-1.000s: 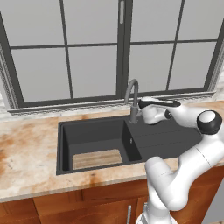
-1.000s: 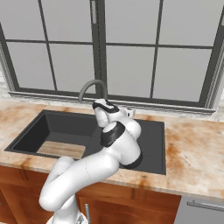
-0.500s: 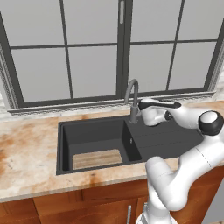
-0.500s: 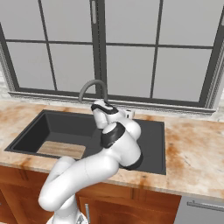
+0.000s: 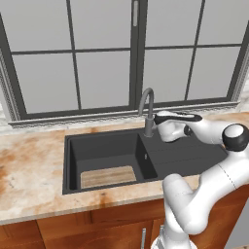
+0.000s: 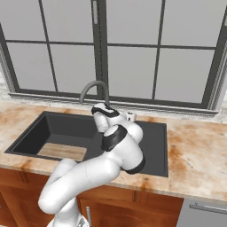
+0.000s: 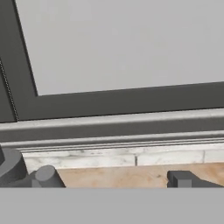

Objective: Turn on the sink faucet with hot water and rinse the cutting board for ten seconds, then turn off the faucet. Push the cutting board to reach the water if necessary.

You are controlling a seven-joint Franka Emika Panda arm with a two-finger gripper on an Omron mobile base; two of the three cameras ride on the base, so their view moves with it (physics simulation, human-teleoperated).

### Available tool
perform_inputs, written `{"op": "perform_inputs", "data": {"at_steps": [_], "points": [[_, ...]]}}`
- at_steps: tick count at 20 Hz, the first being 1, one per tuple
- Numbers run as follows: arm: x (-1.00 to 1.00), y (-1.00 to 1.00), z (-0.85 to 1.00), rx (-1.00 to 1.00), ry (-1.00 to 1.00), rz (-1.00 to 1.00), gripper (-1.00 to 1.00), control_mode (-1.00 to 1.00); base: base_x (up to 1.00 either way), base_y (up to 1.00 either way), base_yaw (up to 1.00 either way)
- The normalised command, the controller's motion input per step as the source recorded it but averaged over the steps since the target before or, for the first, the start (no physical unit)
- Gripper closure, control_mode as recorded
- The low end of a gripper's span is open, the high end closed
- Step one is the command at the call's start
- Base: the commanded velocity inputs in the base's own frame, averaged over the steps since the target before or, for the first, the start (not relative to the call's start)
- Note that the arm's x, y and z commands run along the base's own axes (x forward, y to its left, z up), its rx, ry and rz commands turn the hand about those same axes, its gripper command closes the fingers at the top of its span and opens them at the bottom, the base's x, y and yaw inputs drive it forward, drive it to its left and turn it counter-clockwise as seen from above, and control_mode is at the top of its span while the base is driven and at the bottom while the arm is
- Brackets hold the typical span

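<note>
The grey gooseneck sink faucet (image 5: 147, 108) rises behind the dark sink (image 5: 72, 146), its spout arching over the basin; no water shows. My gripper (image 5: 158, 120) is at the faucet's base, just to its right, pointing toward the window. In the hand view the faucet's thick base (image 7: 10, 167) and its small side lever (image 7: 45, 177) sit at the lower left, and one dark fingertip (image 7: 181, 179) stands far to the right, so the jaws are open with nothing held. The light-tan cutting board (image 5: 107, 176) lies flat on the basin floor at the front, left of the spout; it also shows as the cutting board (image 6: 62, 151).
The sink's ribbed drainboard (image 5: 189, 155) lies under my arm. Mottled stone counter (image 5: 29, 170) surrounds the sink. A window sill (image 7: 113, 131) and large dark-framed window (image 5: 104, 73) stand close behind the faucet.
</note>
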Motion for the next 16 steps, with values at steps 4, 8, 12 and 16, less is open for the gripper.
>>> {"op": "perform_inputs", "data": {"at_steps": [4, 8, 12, 16], "points": [[-0.06, -0.13, 0.00, 0.00, 0.00, 0.00, -1.00, -1.00, 0.00, 0.00, 0.00], [-0.08, -0.15, 0.00, 0.00, 0.00, 0.00, -1.00, -1.00, 0.00, 0.00, 0.00], [-0.08, -0.16, 0.00, 0.00, 0.00, 0.00, -1.00, -1.00, 0.00, 0.00, 0.00], [-0.10, -0.21, 0.00, 0.00, 0.00, 0.00, -1.00, -1.00, 0.00, 0.00, 0.00]]}}
